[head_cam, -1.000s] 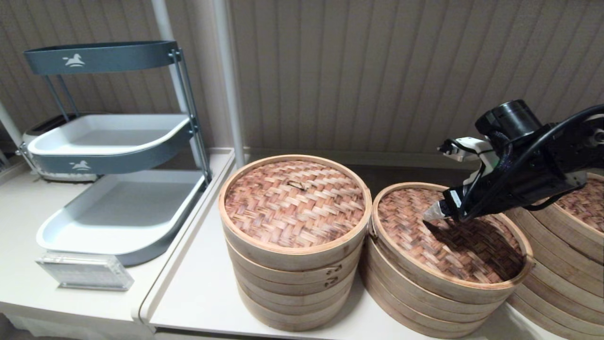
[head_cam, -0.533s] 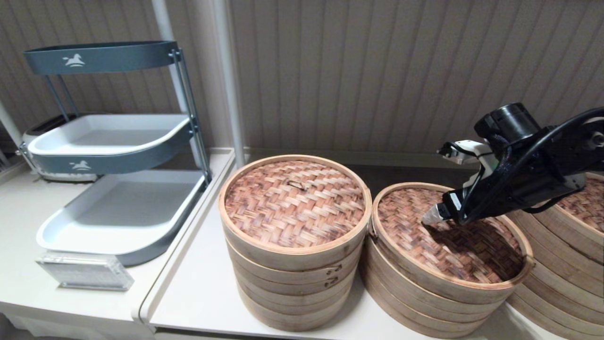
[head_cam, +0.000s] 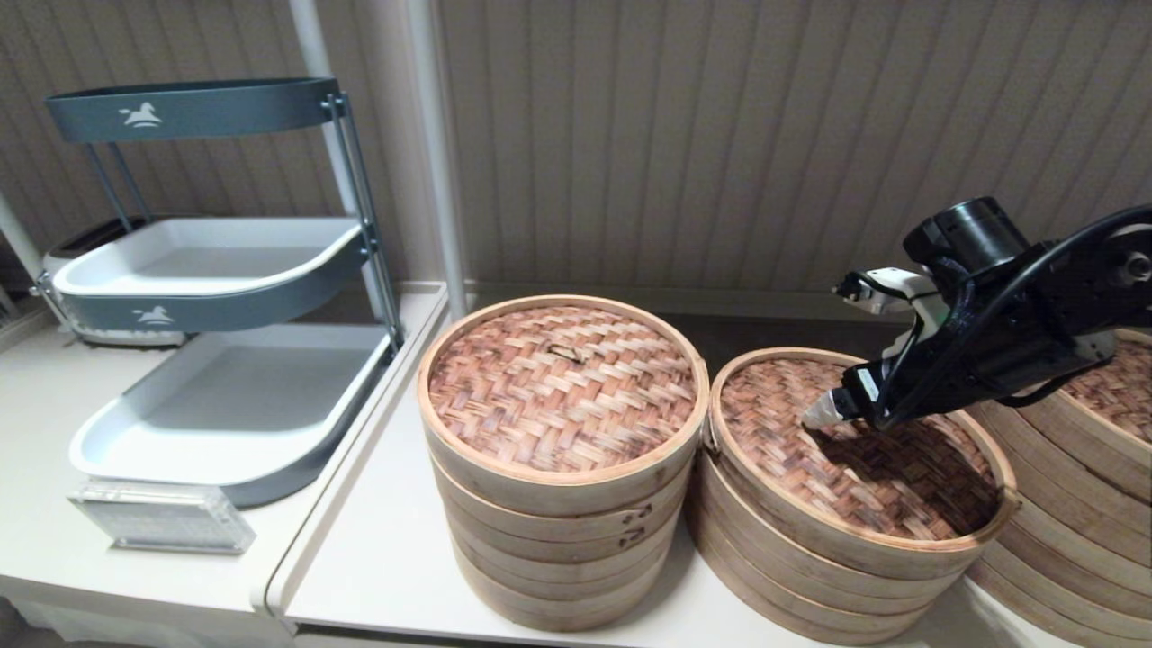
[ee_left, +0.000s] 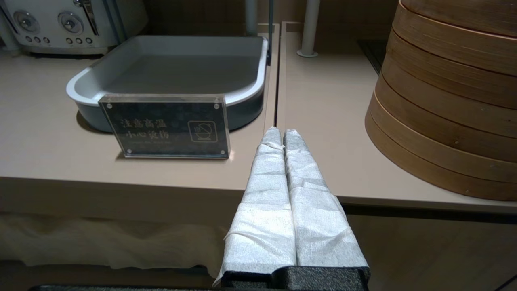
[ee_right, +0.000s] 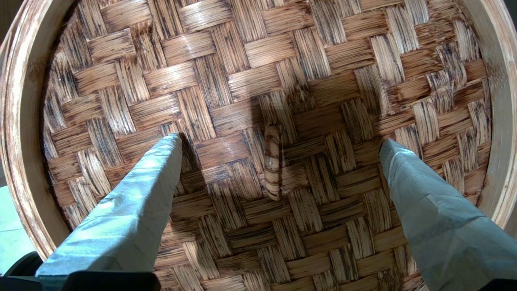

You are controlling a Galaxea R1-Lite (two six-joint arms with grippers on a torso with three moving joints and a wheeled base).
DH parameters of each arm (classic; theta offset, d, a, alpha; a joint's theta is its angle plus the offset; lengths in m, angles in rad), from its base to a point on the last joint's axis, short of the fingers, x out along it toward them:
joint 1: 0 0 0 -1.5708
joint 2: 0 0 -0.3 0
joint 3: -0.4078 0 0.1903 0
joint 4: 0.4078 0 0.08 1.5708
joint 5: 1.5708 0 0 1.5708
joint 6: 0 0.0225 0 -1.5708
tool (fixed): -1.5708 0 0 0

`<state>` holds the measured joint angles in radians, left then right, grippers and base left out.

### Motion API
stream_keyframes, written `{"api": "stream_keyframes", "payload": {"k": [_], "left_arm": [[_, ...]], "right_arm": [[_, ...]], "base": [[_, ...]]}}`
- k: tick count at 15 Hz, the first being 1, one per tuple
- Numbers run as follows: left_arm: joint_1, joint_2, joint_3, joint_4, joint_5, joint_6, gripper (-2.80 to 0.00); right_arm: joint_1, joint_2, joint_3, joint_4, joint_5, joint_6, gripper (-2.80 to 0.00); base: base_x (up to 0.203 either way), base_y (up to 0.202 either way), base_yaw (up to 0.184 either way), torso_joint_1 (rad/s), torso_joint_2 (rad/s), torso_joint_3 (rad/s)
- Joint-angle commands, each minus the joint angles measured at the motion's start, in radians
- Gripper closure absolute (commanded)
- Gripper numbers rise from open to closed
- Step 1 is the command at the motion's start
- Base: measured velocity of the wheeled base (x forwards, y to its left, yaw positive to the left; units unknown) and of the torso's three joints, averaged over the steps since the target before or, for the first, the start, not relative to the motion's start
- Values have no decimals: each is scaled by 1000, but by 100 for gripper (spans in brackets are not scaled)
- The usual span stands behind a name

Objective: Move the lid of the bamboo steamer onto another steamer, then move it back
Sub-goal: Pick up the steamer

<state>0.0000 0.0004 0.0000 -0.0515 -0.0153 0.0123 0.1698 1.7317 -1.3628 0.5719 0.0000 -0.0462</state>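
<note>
The bamboo steamer lid (head_cam: 864,486), reddish-brown weave in a pale rim band, lies on the low wide steamer (head_cam: 810,576) at centre right; that steamer's inside is hidden. My right gripper (head_cam: 817,416) hangs just above the lid's middle. In the right wrist view it (ee_right: 279,139) is open, with the small loop handle (ee_right: 272,161) between its two wrapped fingers (ee_right: 133,194) and nothing held. The woven lid (ee_right: 258,60) fills that view. My left gripper (ee_left: 282,131) is shut on nothing, parked low at the table's front edge, out of the head view.
A taller steamer stack (head_cam: 558,540) with its own woven lid (head_cam: 562,387) touches the low steamer on its left. Another stack (head_cam: 1080,504) stands at the right edge. A tiered tray rack (head_cam: 216,270), an acrylic sign (head_cam: 162,517) and a post (head_cam: 436,153) stand left.
My right arm has sunk slightly toward the lid, its fingertips ending a little lower and further left. Nothing else has moved.
</note>
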Motion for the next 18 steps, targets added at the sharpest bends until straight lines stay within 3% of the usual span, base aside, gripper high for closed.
{"api": "stream_keyframes", "payload": {"k": [1, 2, 3, 18], "left_arm": [[0, 0, 28, -1, 0, 0, 0], [0, 0, 28, -1, 0, 0, 0], [0, 0, 28, -1, 0, 0, 0], [0, 0, 28, -1, 0, 0, 0]], "right_arm": [[-1, 2, 1, 3, 0, 0, -280], [-1, 1, 2, 3, 0, 0, -280], [-1, 0, 2, 3, 0, -1, 0], [0, -12, 24, -15, 0, -6, 0]], "base": [[0, 0, 0, 0, 0, 0], [0, 0, 0, 0, 0, 0], [0, 0, 0, 0, 0, 0], [0, 0, 0, 0, 0, 0]]}}
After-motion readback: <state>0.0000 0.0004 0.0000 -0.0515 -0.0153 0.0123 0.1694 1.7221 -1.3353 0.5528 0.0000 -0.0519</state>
